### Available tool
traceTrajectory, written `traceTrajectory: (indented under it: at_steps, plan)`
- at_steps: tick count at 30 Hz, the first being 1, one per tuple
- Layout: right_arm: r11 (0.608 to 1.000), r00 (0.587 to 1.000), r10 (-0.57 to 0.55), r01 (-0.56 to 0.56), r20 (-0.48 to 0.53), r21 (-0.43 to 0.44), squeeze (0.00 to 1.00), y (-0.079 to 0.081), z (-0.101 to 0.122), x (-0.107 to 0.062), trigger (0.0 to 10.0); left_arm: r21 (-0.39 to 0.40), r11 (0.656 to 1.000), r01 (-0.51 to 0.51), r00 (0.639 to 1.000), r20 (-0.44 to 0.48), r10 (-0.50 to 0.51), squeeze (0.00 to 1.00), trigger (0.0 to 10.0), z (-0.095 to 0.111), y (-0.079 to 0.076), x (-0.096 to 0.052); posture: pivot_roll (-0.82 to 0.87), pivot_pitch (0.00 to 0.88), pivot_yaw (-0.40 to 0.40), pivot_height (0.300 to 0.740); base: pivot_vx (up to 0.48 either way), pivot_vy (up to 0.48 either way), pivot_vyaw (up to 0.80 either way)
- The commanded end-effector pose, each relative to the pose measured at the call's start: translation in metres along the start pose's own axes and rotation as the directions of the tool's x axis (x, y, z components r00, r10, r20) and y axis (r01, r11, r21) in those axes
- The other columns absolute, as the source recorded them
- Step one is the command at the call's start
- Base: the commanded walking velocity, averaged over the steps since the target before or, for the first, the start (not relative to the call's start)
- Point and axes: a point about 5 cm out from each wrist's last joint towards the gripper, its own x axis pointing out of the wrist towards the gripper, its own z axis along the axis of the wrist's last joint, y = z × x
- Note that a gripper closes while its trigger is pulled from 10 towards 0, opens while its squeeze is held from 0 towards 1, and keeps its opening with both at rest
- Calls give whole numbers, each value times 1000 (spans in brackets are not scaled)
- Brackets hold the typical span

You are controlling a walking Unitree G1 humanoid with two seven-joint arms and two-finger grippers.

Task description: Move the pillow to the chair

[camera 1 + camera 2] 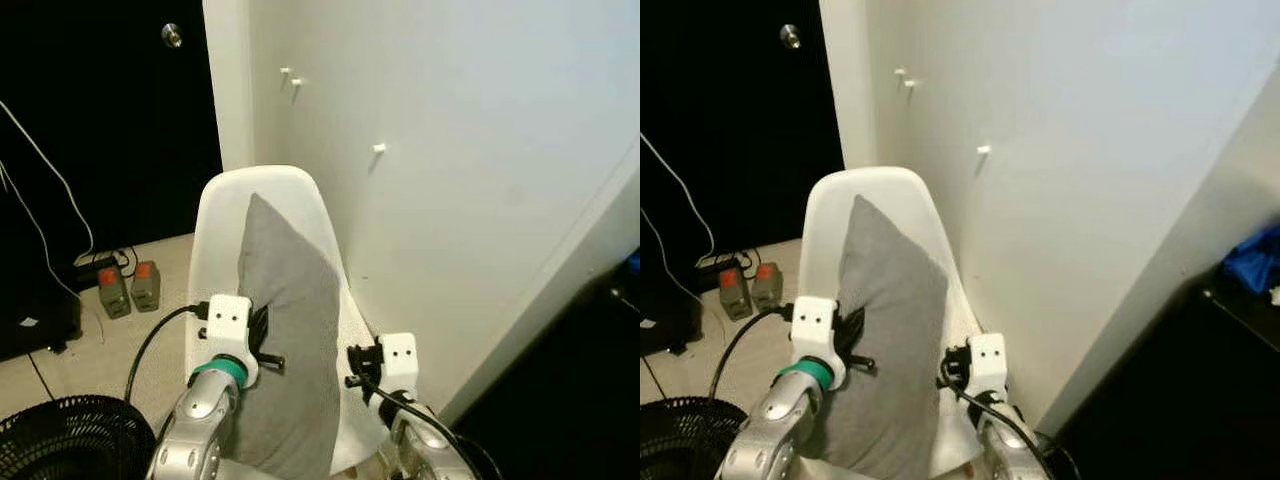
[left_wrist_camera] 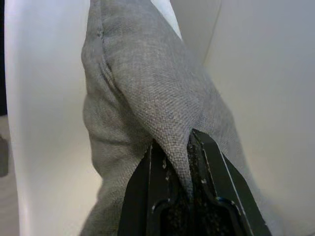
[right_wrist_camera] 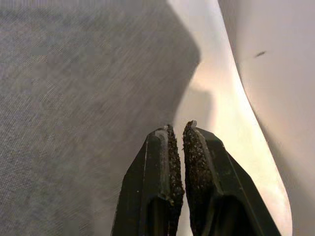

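A grey pillow (image 1: 290, 330) stands on edge in the white chair (image 1: 225, 205), leaning against its back with one corner pointing up. My left gripper (image 2: 178, 153) is shut on a fold of the pillow's fabric at its left side. My right gripper (image 3: 177, 135) is shut with nothing between its pads, hovering just off the pillow's right side over the chair's seat rim. Both silver arms rise from the bottom of the eye views, the left one (image 1: 205, 400) and the right one (image 1: 405, 410).
The chair stands against a white wall (image 1: 450, 150) beside a dark doorway. A black basket (image 1: 70, 440) sits on the floor at lower left. Two grey boxes with red tops (image 1: 130, 287) and cables lie by the doorway. A dark surface (image 1: 1200, 380) borders the right.
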Motion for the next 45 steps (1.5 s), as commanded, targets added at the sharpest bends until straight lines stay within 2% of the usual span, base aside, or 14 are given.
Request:
traceTrajectory:
  at_steps: [1, 22, 27, 45]
  plan:
    - [1000, 1000, -14, 14, -15, 12, 0, -3, -4, -2, 10000, 3, 1000, 20, 998, 61, -20, 0, 10000, 11, -4, 1, -54, 2, 37, 740, 247, 0, 0]
    - [1000, 1000, -22, 22, -21, 6, 0, -4, -6, -4, 10000, 38, 999, 8, 999, 46, -9, 0, 10000, 8, -5, 2, -61, 0, 39, 740, 24, 0, 0]
    - [998, 998, -56, 57, -23, 17, 0, -8, -6, -4, 10000, 41, 999, 4, 999, 44, -6, 0, 10000, 7, -5, 2, -61, 0, 39, 721, 0, 0, 0]
    - [997, 998, -63, 63, 1, 54, 0, -7, -5, -6, 10000, 56, 998, 18, 999, 35, -20, 0, 10000, 7, -5, 5, -65, 5, 69, 666, 0, 0, 0]
